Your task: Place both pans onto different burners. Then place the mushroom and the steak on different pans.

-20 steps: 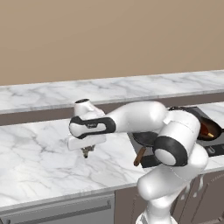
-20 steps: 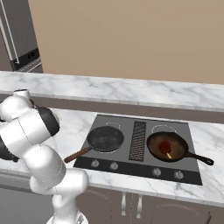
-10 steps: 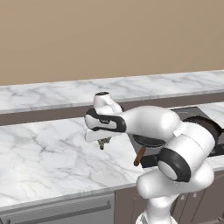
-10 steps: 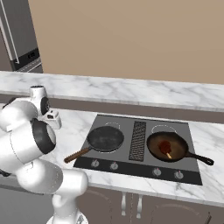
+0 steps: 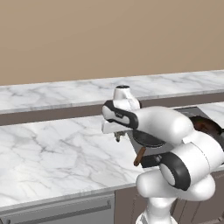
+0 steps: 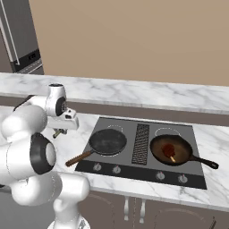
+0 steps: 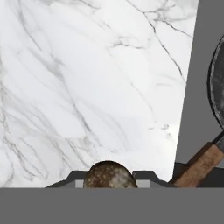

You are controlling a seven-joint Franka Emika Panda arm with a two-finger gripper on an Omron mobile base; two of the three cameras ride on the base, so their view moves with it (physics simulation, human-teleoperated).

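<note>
- Gripper (image 7: pixel 109 174) clenched on the mushroom (image 7: pixel 109 176), above the marble counter (image 7: pixel 78 78).
- Just beside the cooktop (image 6: pixel 142 147) and black pan (image 6: pixel 107 141).
- Steak (image 6: pixel 168 150) inside the reddish pan (image 6: pixel 173 152).

The end effector (image 7: pixel 109 177), arm bent leftward, apparently grips the mushroom (image 7: pixel 109 176).

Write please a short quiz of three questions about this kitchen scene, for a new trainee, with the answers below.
1. True or false: both pans stand on the cooktop.
2. What does the gripper hold? A) steak B) mushroom C) pan handle
3. Fill in: the steak lies in the pan with the ____ inside.

Key
1. True: the black pan and the reddish-brown pan are on separate burners.
2. B: the mushroom sits between the fingertips, above the marble counter.
3. Reddish-brown: the steak is there; the black pan has no food in it.
</note>
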